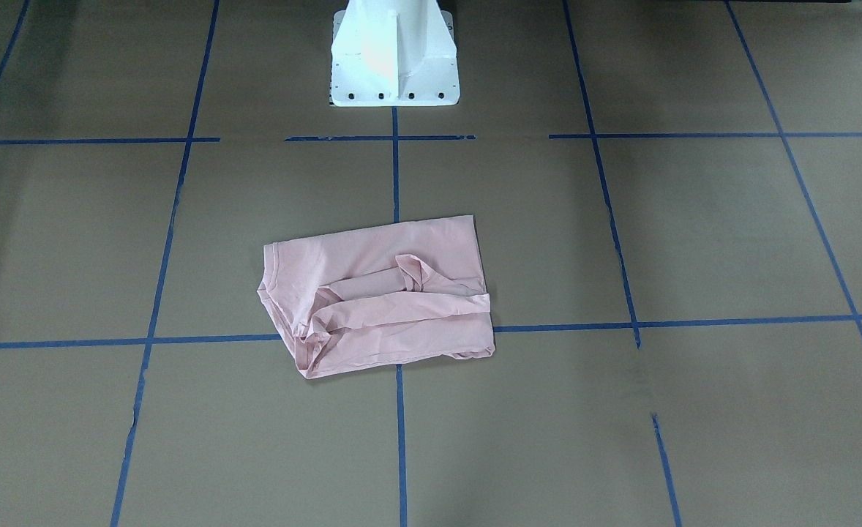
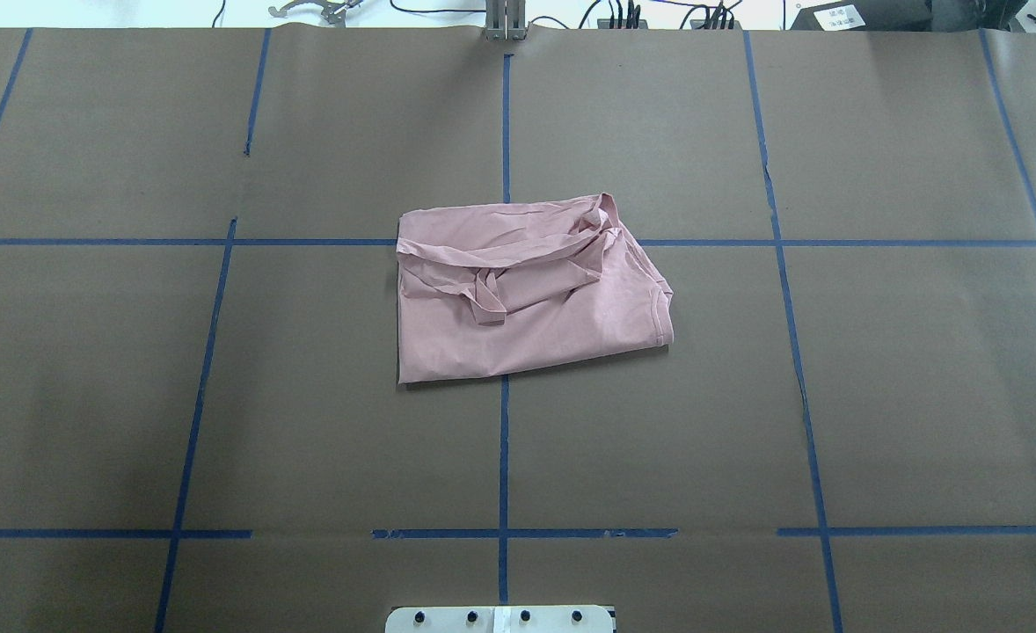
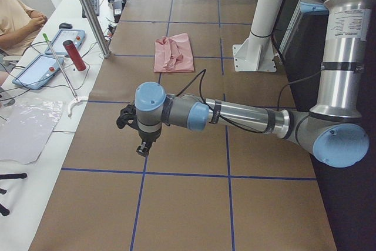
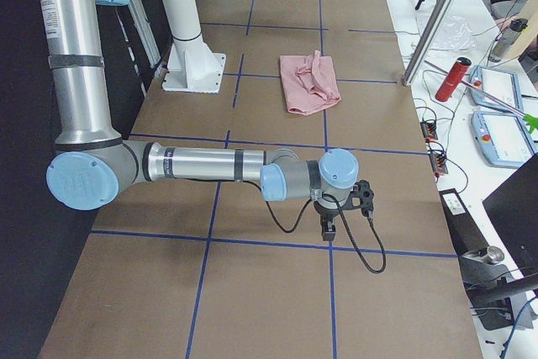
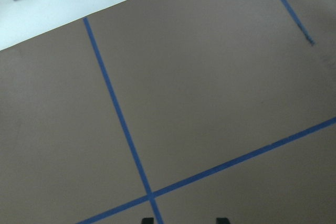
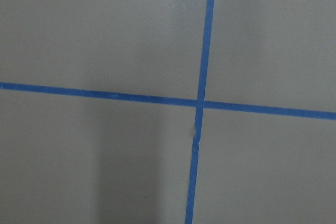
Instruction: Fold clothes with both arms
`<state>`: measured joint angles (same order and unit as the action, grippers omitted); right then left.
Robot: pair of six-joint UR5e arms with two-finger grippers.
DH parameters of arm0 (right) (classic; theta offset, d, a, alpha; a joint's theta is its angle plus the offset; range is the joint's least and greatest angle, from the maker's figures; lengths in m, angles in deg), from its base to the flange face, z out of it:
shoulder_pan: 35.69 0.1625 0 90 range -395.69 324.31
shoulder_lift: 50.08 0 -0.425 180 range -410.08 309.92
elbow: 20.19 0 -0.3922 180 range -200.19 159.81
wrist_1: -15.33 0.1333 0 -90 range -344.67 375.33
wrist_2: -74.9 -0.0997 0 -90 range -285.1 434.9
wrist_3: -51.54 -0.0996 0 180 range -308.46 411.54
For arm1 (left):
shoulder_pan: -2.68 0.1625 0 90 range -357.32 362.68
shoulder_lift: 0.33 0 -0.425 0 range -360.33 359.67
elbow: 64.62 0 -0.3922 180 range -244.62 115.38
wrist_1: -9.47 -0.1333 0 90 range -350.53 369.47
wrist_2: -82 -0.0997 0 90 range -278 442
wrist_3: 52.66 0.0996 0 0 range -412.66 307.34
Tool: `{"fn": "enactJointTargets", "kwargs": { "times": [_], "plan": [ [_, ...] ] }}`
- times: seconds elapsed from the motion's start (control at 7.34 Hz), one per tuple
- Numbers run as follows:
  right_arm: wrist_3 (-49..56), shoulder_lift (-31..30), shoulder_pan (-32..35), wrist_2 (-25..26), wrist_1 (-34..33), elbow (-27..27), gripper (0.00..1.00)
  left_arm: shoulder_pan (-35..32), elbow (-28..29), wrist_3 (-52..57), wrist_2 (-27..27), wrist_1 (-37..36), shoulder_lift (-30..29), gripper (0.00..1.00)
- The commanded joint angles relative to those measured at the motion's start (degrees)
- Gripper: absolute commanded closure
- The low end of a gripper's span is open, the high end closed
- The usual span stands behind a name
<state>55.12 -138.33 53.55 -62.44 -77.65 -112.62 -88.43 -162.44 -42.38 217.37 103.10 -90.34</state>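
Note:
The pale pink T-shirt (image 1: 380, 293) lies folded into a rough rectangle at the middle of the table, plain side up, with a wrinkled sleeve and flap on top. It also shows in the overhead view (image 2: 527, 299) and both side views (image 3: 174, 53) (image 4: 308, 81). No drawing or lettering shows. My left gripper (image 3: 142, 149) hangs over bare table far from the shirt. Its two fingertips (image 5: 222, 220) stand apart at the bottom of the left wrist view with nothing between them. My right gripper (image 4: 328, 229) hangs over bare table at the other end. I cannot tell whether it is open or shut.
The white pedestal base (image 1: 394, 58) stands behind the shirt. Blue tape lines (image 2: 505, 440) grid the brown table. A side bench holds tablets, a red bottle (image 3: 74, 55) and a metal post (image 3: 88, 10). A seated person (image 3: 14, 16) is beside it.

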Motion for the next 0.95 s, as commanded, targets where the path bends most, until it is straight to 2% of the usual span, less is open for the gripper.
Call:
{"fn": "enactJointTargets", "kwargs": {
  "times": [0.0,0.14,0.82],
  "plan": [
    [2.2,-4.4,-0.2,1.9,-9.3,-11.2,0.00,0.1,-0.1,-1.8,0.3,-0.6,2.3,0.00],
    [2.2,-3.9,-0.5,2.3,-11.8,-12.0,0.00,0.1,-1.0,-7.4,0.2,-0.1,2.3,0.00],
    [1.2,-3.9,-1.8,2.3,-11.7,-10.8,0.00,1.1,-1.3,-11.8,-2.0,2.2,0.5,0.00]
  ]
}}
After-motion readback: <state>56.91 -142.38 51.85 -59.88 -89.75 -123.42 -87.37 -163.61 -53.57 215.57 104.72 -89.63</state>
